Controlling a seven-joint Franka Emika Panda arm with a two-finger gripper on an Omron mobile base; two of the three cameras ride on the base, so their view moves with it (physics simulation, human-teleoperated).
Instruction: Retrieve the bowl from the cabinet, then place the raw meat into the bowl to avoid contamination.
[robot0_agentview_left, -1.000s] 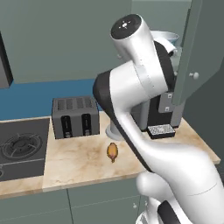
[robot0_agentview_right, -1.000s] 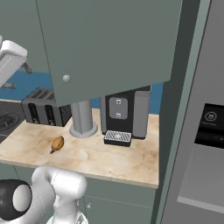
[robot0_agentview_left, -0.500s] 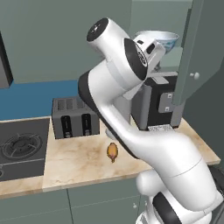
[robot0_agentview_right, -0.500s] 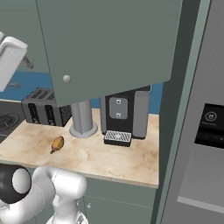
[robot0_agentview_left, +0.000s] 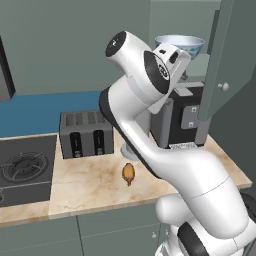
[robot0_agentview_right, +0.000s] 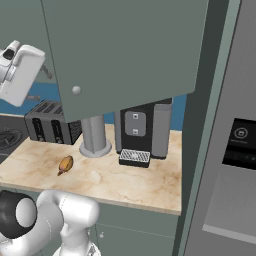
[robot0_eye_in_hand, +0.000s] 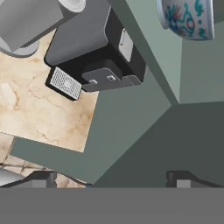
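the white arm is bent high up, with the hand raised to the level of the cabinet (robot0_agentview_left: 227, 55), whose door stands open toward the room. inside, on the shelf, sits the bowl (robot0_agentview_left: 179, 46), pale with a faint pattern; in the hand view the bowl (robot0_eye_in_hand: 187, 18) shows blue-green and red drawings on its outside and it is well apart from the claw (robot0_eye_in_hand: 111, 178). the claw is wide, the two dark fingertips (robot0_eye_in_hand: 41, 178) stand far from each other and nothing is between them. the raw meat (robot0_agentview_left: 128, 172) lies on the worktop (robot0_agentview_left: 90, 185), a small orange-brown lump with a darker narrow end, in front of the toaster (robot0_agentview_left: 85, 133) and not touching it. from the right side the raw meat (robot0_agentview_right: 65, 164) is seen near a grey cylinder canister (robot0_agentview_right: 94, 135), a little in front of its round foot. just beside the canister stands a dark coffee machine (robot0_agentview_right: 142, 131) with a small grid tray at its base. to the left of the toaster a black stove (robot0_agentview_left: 22, 167) is set into the worktop. at the right a tall grey fridge (robot0_agentview_right: 230, 150) has a dark panel on its door.
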